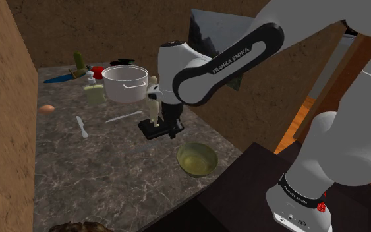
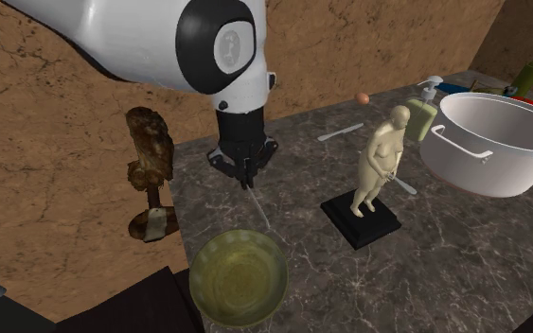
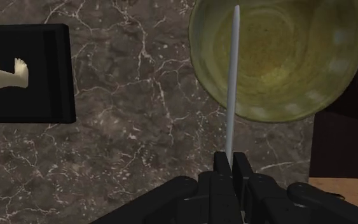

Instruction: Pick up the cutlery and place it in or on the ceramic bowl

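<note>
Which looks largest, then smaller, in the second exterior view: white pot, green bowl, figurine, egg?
1. white pot, partly cut by the frame
2. green bowl, nearer the camera, so unsure
3. figurine
4. egg

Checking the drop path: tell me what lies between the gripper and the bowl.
Wrist view: the grey cutlery clasped in the gripper spans it, reaching over the rim of the yellow-green bowl; the marbled counter beneath is bare.

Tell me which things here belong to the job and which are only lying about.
Job: tool, shut on the thin grey cutlery; yellow-green bowl.
Lying about: figurine; white pot; egg; loose white utensil.
</note>
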{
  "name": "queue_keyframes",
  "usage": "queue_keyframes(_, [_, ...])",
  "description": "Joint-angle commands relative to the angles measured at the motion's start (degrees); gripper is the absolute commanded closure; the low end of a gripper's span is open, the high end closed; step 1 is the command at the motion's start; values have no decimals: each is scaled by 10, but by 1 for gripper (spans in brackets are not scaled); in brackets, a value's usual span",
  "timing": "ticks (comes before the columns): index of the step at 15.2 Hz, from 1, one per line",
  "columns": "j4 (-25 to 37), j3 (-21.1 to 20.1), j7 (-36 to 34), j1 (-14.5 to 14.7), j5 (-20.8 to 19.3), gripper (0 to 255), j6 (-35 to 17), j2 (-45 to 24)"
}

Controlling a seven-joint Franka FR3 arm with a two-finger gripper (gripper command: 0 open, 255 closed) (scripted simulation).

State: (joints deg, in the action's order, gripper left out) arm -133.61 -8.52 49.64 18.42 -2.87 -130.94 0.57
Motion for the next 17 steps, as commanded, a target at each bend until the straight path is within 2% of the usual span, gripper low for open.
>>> queue_keyframes(1, [-49,8,21,-8,6,255,-9,41])
queue_keyframes(10, [-217,62,108,-40,7,255,-1,221])
queue_keyframes(17, [-239,60,103,-42,2,255,-71,174])
